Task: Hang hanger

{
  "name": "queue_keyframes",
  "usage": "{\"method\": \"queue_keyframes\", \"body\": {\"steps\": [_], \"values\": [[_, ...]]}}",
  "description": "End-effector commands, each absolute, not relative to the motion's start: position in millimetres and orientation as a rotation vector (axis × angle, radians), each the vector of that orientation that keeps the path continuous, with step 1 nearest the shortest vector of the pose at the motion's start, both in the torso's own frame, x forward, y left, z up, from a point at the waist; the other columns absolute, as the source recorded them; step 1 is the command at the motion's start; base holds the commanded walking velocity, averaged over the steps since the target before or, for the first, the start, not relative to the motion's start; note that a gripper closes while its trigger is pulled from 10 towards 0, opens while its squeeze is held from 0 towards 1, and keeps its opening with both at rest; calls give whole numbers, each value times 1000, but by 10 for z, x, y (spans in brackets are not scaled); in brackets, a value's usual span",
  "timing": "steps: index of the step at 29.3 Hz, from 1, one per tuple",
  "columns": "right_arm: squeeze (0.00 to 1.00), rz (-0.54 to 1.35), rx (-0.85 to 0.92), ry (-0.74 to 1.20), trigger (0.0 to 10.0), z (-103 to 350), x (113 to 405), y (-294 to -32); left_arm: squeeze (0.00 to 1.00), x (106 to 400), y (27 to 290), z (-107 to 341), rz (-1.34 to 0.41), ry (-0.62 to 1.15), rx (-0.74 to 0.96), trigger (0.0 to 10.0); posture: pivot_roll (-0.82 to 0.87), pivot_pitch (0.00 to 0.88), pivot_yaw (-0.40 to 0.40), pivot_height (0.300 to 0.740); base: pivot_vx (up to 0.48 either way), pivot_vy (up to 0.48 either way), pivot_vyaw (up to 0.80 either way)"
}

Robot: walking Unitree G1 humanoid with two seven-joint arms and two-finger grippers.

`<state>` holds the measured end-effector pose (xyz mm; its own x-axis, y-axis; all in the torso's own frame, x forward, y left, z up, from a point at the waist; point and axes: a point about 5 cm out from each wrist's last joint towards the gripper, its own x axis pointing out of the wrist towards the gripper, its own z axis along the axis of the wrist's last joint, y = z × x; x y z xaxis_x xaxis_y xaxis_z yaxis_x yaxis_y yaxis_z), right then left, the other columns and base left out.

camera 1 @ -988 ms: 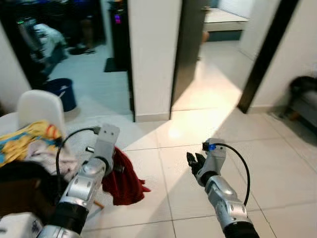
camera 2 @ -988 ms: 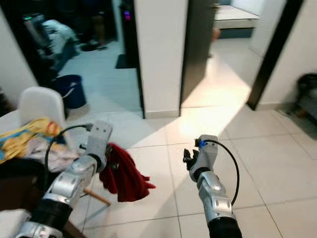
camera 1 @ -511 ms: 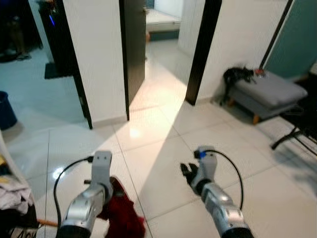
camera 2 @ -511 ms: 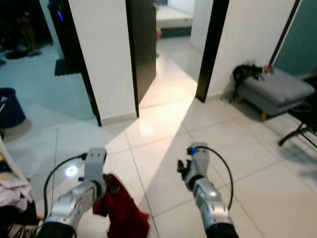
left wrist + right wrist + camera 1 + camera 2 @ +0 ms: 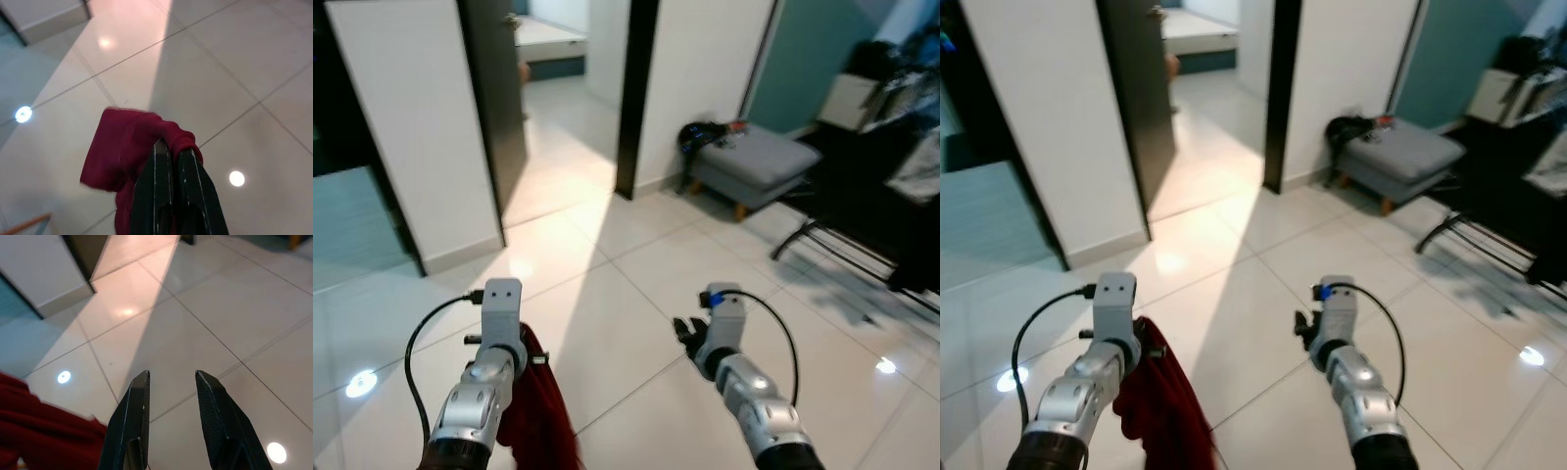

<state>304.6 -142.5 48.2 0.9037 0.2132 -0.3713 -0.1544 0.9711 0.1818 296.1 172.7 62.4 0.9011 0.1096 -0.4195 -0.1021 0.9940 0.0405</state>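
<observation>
Holding a dark red garment (image 5: 128,156), my left gripper (image 5: 172,161) has its two black fingers pressed together on a fold of the cloth. The fabric is soft and crumpled, bunched over the fingertips and hanging down beside my left forearm, above the floor. At the edge of the left wrist view a thin orange-brown bar (image 5: 25,224) shows; I cannot tell whether it is part of a hanger.

My right gripper (image 5: 171,382) is held out in front of me at about the same height, its fingers (image 5: 138,396) apart with only the floor between them.

Glossy white floor tiles (image 5: 636,284) with thin grout lines spread ahead, carrying a band of warm light and small bright reflections. White walls and dark door frames stand ahead, with an open dark door (image 5: 499,88) leading into another lit room.

To my right a grey footstool (image 5: 749,162) on short wooden legs sits against a teal wall, with a black object (image 5: 700,132) lying on its near end. Further right stands a black metal frame (image 5: 842,245), its legs resting on the tiles.
</observation>
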Motion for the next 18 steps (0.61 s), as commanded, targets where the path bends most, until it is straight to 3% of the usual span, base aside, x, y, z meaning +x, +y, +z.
{"method": "queue_keyframes", "body": {"steps": [1, 7, 14, 18], "values": [[0, 207, 150, 392, 10000, 510, 3095, -1339, 0, 2984, 1608, 695, 32, 358, 40, 10000, -50, 0, -10, 740, 0, 0, -800], [0, 196, 170, 382, 10000, 538, 3083, -1303, 0, 3031, 1506, 751, -19, 279, 94, 10000, -44, 0, -12, 740, 0, 0, -800], [0, 193, 228, 408, 10000, 494, 3041, -1300, 0, 3047, 1468, 744, -58, 304, 36, 10000, -12, 0, -43, 740, 0, 0, -800], [0, 216, 250, 411, 10000, 483, 3048, -1284, 0, 3003, 1471, 733, -49, 306, -5, 10000, -23, 0, -36, 740, 0, 0, 0]]}}
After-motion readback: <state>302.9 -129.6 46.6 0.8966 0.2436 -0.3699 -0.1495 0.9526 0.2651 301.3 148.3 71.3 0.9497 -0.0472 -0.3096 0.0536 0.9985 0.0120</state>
